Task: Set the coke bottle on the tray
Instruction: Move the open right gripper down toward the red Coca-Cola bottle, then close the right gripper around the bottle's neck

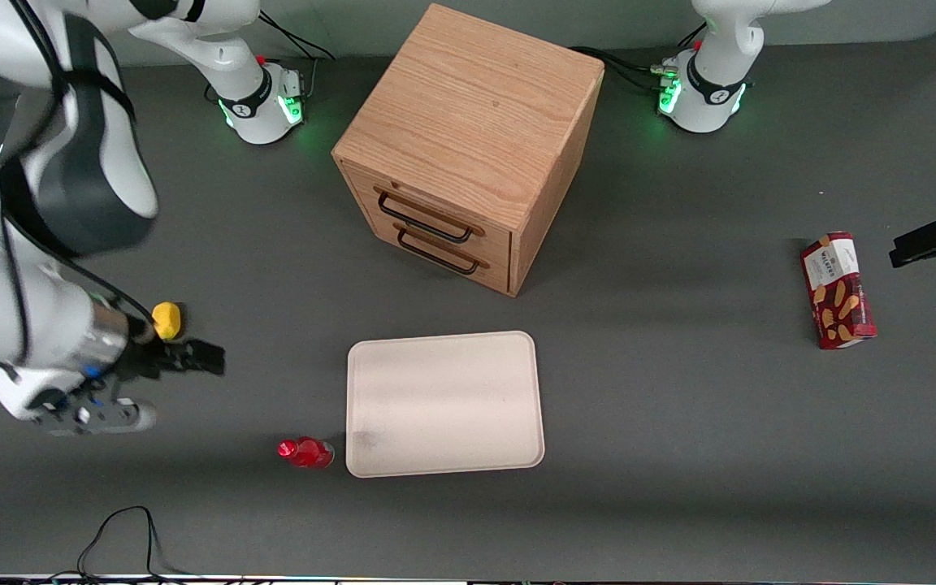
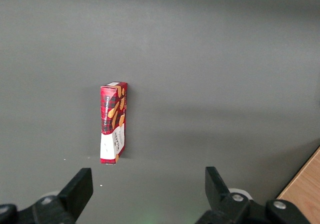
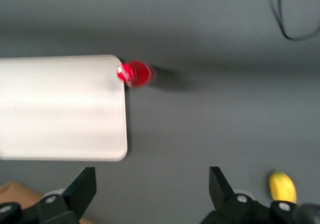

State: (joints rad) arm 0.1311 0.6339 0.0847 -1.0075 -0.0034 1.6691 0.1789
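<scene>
Hovering spread well away from the blurred coke bottle (image 1: 305, 452), the pincer (image 1: 206, 357) holds nothing.

The bottle (image 1: 304, 452) is small, with a red cap and red label; it seems to stand upright on the table, though the wrist view (image 3: 135, 74) blurs it; it sits just beside the tray (image 1: 445, 402), near its smudged corner; the tray (image 3: 60, 109) is flat, cream-white, rectangular, round-cornered and low-rimmed; the gripper (image 1: 192, 357) hovers well apart from both, fingers spread.
</scene>
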